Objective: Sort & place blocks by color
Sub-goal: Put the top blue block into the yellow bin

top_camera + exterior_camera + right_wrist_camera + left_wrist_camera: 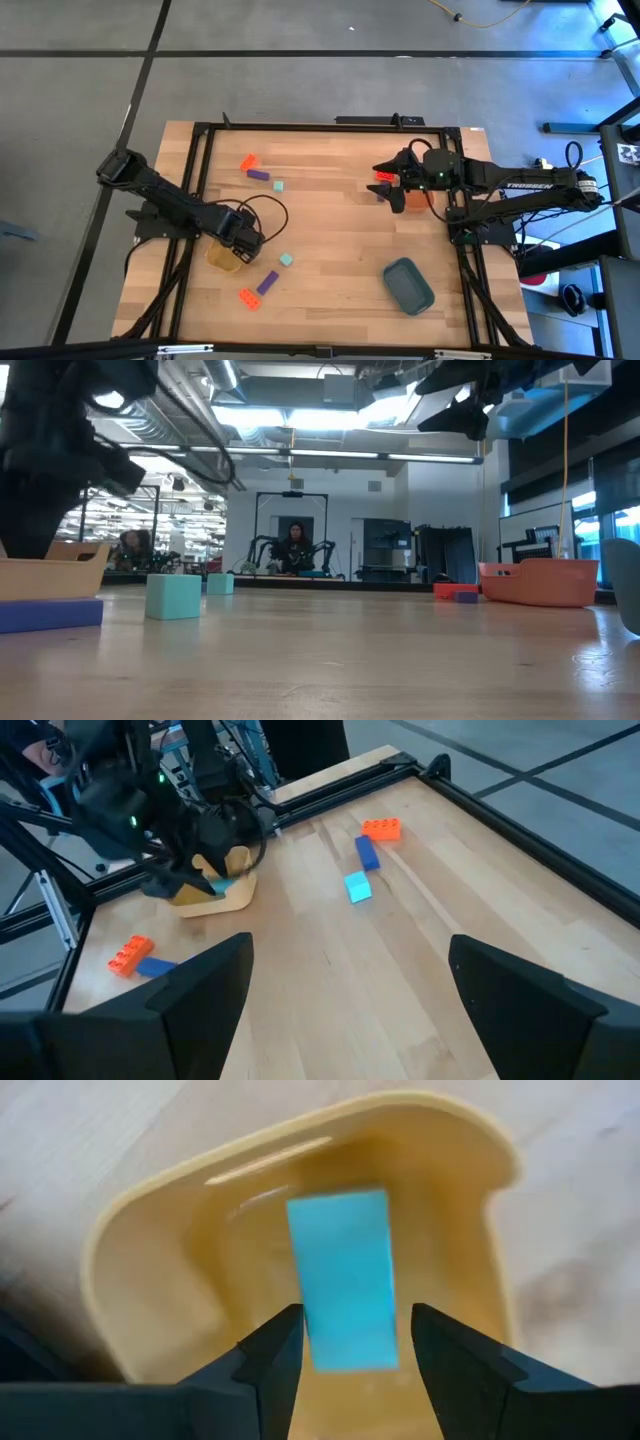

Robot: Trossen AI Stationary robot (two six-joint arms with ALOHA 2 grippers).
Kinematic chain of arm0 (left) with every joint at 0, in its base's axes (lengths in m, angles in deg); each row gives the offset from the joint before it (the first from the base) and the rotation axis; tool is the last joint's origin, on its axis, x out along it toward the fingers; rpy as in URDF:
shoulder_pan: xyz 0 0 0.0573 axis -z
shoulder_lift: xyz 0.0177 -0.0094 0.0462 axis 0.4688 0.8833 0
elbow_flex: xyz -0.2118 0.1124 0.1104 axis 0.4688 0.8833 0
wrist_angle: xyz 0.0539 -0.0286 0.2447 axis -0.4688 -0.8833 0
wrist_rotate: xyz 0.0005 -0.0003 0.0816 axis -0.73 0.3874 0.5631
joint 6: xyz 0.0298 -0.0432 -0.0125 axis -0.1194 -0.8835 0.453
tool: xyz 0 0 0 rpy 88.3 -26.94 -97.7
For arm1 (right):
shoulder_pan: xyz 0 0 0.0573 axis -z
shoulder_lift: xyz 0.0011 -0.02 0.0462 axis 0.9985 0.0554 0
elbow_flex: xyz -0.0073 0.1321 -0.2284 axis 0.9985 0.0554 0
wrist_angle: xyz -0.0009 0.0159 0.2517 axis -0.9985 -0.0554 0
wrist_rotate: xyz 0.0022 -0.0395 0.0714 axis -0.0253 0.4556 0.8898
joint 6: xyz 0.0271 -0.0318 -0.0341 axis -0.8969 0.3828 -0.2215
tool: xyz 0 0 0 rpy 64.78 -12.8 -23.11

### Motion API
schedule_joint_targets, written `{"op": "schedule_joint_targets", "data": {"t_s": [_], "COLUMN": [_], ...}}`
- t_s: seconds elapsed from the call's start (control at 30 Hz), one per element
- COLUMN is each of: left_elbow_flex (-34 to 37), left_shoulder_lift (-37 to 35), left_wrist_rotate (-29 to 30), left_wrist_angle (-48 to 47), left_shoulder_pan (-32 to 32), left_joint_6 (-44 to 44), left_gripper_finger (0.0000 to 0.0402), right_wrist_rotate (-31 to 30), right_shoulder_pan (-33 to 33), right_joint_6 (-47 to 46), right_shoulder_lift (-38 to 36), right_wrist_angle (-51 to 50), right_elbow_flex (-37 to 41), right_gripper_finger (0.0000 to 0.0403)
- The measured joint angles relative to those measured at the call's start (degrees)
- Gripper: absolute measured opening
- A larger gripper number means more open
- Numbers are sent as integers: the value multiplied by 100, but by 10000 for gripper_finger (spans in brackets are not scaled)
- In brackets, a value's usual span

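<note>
Wooden table (330,250) w/ black frame holds everything.

Dark teal tray (408,285) lies near the front right corner, apart from the rest. Orange tray (412,197) sits under the right arm by the right edge; low view shows it as a shallow salmon-orange dish (540,582). Yellow tray (224,260), pale and rounded, sits front left below the left arm.

Left gripper (348,1342) hangs over the yellow tray (150,1230), fingers parted either side of an oblong pale teal block (342,1280). Can't tell if the pads touch it or if it lies on the tray floor.

Right gripper (385,180) hovers beside the orange tray, spread wide, nothing between the fingers in its wrist view.

Loose blocks, all small bricks:
- Back centre-left cluster: red-orange studded brick (249,162), purple oblong (259,175) just beside it, squarish pale teal one (279,185) near.
- Front cluster right of yellow tray: squarish pale teal (286,260), purple oblong (267,283), red-orange brick (248,297) touching or nearly touching the purple.
- A red-orange block (384,177) shows at the right gripper, by the orange tray; low view has red-orange and purple (466,596) bits beside that tray.
</note>
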Motion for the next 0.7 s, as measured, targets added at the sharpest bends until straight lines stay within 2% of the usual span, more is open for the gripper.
{"op": "schedule_joint_targets", "data": {"t_s": [0.23,0.3,0.37,0.47,0.53,0.6,0.7], "left_elbow_flex": [-110,-254,-389,-523,-526,-524,-515], "left_shoulder_lift": [-1460,-1968,-2451,-2988,-3177,-3249,-3170], "left_wrist_rotate": [-385,-204,216,1035,1448,1602,1445], "left_wrist_angle": [-349,-344,-170,648,1465,2368,3565], "left_shoulder_pan": [-194,-304,-442,-744,-1018,-1342,-1906], "left_joint_6": [531,641,933,1866,2863,3917,5165], "left_gripper_finger": [179,179,179,180,178,178,177], "right_wrist_rotate": [3,53,62,66,82,162,365], "right_shoulder_pan": [0,0,0,-2,-2,-2,-1], "right_joint_6": [4,14,-3,-6,-17,-28,-182], "right_shoulder_lift": [2,2,2,0,0,2,0], "right_wrist_angle": [78,149,223,416,536,697,1016], "right_elbow_flex": [4,4,4,4,4,4,4], "right_gripper_finger": [338,338,338,338,338,338,338]}}
